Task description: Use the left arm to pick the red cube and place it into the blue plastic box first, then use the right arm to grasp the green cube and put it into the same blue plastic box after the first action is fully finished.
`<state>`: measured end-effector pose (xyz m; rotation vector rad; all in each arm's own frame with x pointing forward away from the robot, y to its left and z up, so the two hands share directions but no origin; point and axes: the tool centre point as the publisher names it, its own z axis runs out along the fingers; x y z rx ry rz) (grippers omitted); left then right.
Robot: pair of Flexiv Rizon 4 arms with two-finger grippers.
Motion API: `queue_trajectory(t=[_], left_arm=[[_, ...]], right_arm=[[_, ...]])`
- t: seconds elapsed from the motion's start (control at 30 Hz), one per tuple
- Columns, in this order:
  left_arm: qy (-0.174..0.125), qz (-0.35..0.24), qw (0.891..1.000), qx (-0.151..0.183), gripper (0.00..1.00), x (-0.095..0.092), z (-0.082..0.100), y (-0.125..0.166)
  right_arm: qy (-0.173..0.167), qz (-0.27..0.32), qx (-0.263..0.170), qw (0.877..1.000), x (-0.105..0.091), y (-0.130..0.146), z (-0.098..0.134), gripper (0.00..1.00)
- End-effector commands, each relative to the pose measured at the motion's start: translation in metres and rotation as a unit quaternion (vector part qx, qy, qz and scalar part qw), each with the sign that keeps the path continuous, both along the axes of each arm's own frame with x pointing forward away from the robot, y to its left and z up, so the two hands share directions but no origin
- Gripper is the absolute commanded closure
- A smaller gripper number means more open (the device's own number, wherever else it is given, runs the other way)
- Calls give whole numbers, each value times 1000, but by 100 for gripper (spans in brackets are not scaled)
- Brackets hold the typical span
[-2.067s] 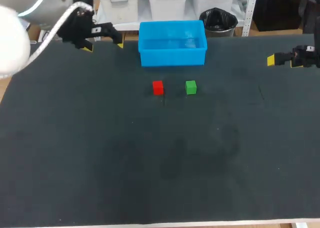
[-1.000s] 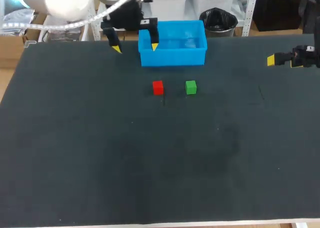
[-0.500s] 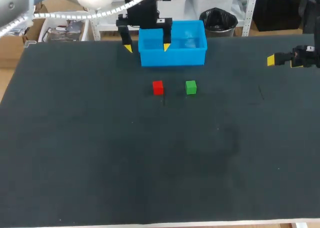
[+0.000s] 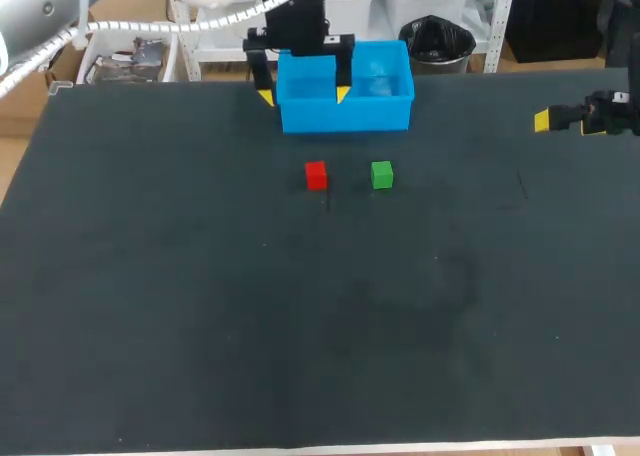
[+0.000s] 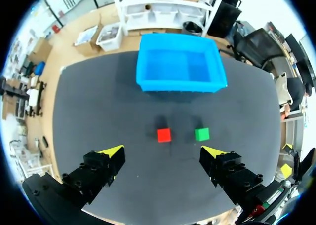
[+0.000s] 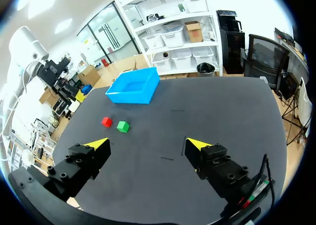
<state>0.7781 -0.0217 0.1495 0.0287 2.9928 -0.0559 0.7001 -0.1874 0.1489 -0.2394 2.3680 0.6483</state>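
Red small cube (image 5: 164, 134) lies ahead of the wide-open, empty left gripper (image 5: 163, 151); descend centred, straddling it, clear of the small green cube (image 5: 201, 133).

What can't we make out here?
- Head view: right gripper is cut off by the edge; one yellow tip shows only as a thin edge.
- Head view: left gripper hides part of the blue box's back-left rim.
- Right wrist view: red cube and green cube too small for detail.
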Motion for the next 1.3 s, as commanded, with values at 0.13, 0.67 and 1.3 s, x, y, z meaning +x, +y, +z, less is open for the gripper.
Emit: queue_trajectory(t=[0.13, 0.67, 1.3], left_arm=[[4, -1, 1000, 1, 0, 4, 0, -1], [4, -1, 1000, 1, 0, 4, 0, -1], [26, -21, 999, 6, 0, 5, -23, -24]], right_arm=[[1, -3, -3, 1000, -1, 1, 1, 0], [1, -3, -3, 1000, -1, 1, 1, 0], [1, -3, -3, 1000, -1, 1, 1, 0]])
